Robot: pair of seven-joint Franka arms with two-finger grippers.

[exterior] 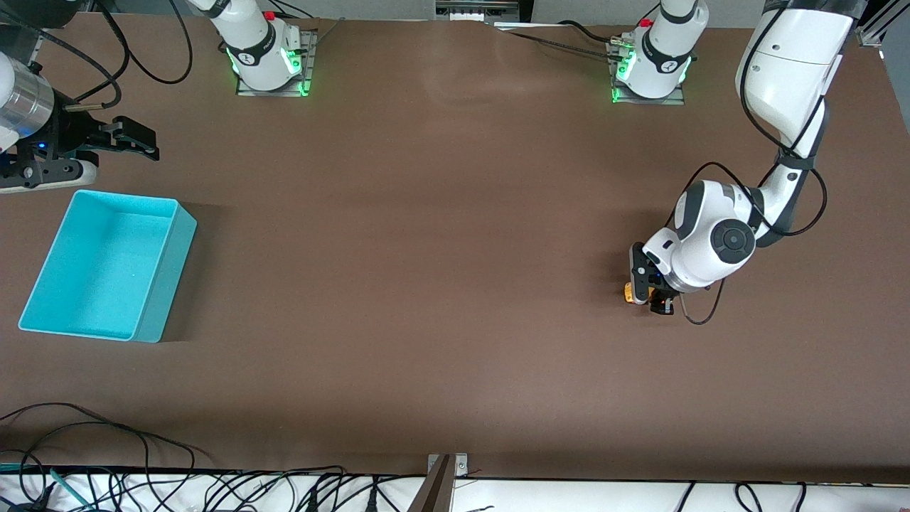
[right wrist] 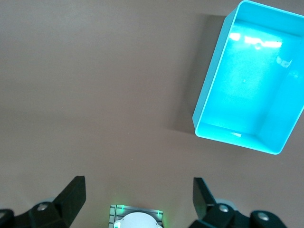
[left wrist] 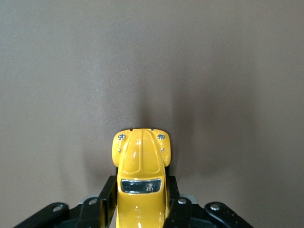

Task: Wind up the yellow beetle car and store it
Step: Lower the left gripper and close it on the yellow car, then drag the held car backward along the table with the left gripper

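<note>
The yellow beetle car (exterior: pixel 630 291) (left wrist: pixel 141 166) rests low on the brown table toward the left arm's end. My left gripper (exterior: pixel 650 293) (left wrist: pixel 141 199) is shut on it, a black finger pressed against each side of the body, while the rounded hood pokes out past the fingertips. My right gripper (exterior: pixel 135 140) (right wrist: pixel 137 192) hangs open over the table at the right arm's end, just above the edge of the turquoise bin (exterior: pixel 168 277) (right wrist: pixel 209 95) nearest the robots' bases, with nothing between its fingers. The bin holds nothing.
The two arm bases (exterior: pixel 266 64) (exterior: pixel 650 71) stand on plates along the table's edge farthest from the front camera. Loose cables (exterior: pixel 142 491) and a metal bracket (exterior: pixel 442 483) lie at the edge nearest that camera. A cable loop (exterior: pixel 700 313) hangs beside the left wrist.
</note>
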